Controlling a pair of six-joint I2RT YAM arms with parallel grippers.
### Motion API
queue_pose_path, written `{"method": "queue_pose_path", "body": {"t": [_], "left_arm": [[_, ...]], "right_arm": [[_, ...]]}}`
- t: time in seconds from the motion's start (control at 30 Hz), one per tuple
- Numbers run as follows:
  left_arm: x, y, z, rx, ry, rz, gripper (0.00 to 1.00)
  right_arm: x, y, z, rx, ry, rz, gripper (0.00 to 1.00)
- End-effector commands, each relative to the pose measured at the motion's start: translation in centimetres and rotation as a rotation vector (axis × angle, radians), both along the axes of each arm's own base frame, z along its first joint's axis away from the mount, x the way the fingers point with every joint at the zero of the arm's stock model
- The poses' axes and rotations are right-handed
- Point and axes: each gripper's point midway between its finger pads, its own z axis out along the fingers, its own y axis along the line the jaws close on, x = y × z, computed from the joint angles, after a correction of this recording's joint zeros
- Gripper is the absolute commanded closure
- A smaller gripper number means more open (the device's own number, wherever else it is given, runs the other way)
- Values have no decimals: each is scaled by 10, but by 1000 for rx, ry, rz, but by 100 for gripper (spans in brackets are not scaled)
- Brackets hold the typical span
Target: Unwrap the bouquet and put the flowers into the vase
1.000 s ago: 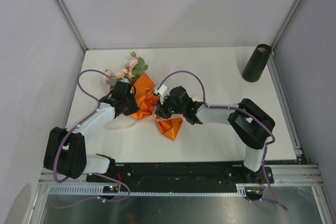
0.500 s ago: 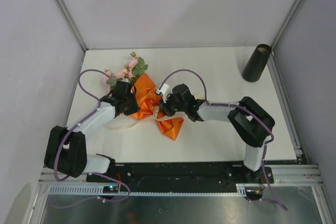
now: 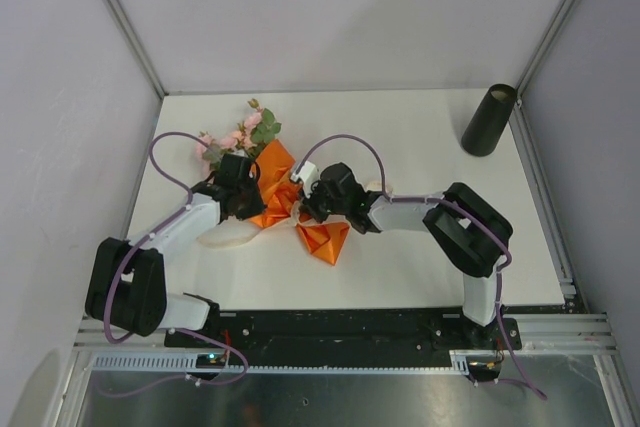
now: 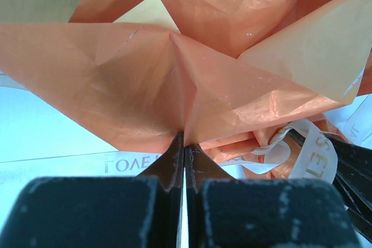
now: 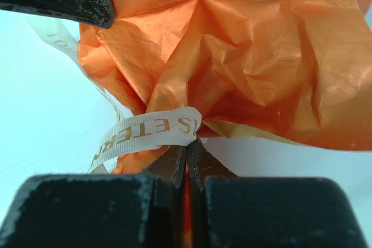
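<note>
**Figure: Bouquet held at 2 points, long axis running far left to near right**

The bouquet [image 3: 278, 187] lies flat on the table [image 3: 420, 257], left of centre. Its long axis runs on a diagonal. The flowers [image 3: 245, 132] point to the far left, and the folded tail of the paper [image 4: 192, 85] points to the near right.

The tied waist, where the ribbon [image 5: 151, 132] circles the wrap, sits between those 2 ends. The coming move turns on this point.

(a) My right gripper [image 5: 187, 146] meets the waist from the right. Its jaws are pressed together, and a sliver of orange paper shows between them. The ribbon band touches the tips. I cannot tell whether the ribbon is caught as well.

(b) My left gripper [image 4: 184, 143] comes in from the near left. It is clamped on a raised fold of paper on the left flank of the wrap.

The 2 grips lie across the axis from each other, so I judge that drawing them apart would spread the wrap sideways rather than drag the stems along it.

The vase [image 3: 488, 119] stands upright at the far right corner, well apart from the bouquet. It is nearer my right arm than my left. No flower is in it yet.
</note>
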Motion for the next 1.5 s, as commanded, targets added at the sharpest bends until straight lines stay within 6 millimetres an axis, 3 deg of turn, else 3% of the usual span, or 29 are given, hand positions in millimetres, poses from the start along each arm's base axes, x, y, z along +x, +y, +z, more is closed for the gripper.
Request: {"method": "queue_pose_path", "body": {"t": [0.0, 0.1, 0.23, 0.4, 0.57, 0.63, 0.77, 0.87, 1.03, 1.13, 1.47], "left_arm": [[15, 8, 12, 44, -49, 29, 100], [14, 15, 9, 83, -39, 38, 100], [11, 19, 5, 108, -20, 41, 100], [12, 18, 4, 109, -12, 39, 100], [14, 13, 7, 88, -16, 22, 100], [14, 11, 9, 77, -21, 18, 100], [14, 6, 10, 56, -16, 7, 100], [14, 6, 10, 55, -14, 4, 100], [11, 13, 6, 88, -9, 13, 100], [10, 13, 5, 92, -5, 11, 100], [16, 16, 17, 110, -38, 12, 100]], "right_arm": [[30, -2, 41, 71, -95, -144, 100], [40, -19, 51, 109, -92, -257, 100], [44, -40, 40, 99, -89, -363, 100], [40, -50, 33, 105, -88, -422, 100], [45, -60, 48, 134, -146, -491, 100], [39, -52, 55, 153, -165, -435, 100], [5, -16, 60, 177, -219, -183, 100], [8, -13, 70, 196, -278, -223, 100], [39, -48, 88, 207, -324, -461, 100], [51, -73, 84, 193, -311, -571, 100], [63, -134, 69, 184, -218, -833, 100]]}}
